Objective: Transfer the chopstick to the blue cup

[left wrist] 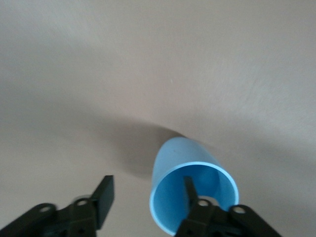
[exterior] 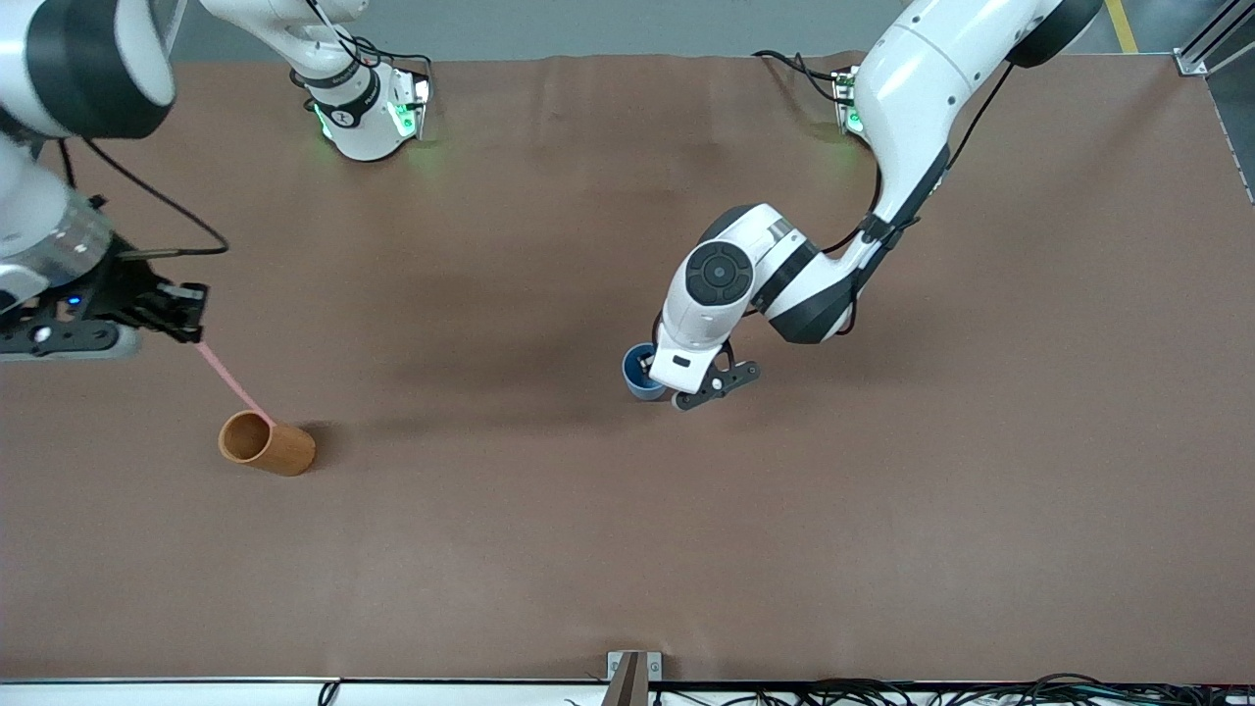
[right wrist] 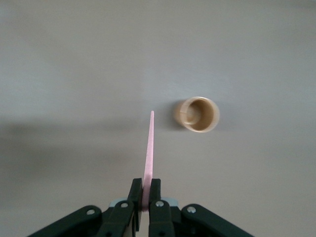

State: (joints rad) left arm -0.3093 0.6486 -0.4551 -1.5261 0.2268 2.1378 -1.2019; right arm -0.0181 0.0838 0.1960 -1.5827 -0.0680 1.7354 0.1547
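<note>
Front view: right end effector clamps chopstick; left end effector, apart, seemingly straddles blue cup wall

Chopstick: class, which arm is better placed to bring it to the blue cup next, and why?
Right. Its gripper already clamps the chopstick; the left gripper is open at the blue cup, one finger inside.
</note>
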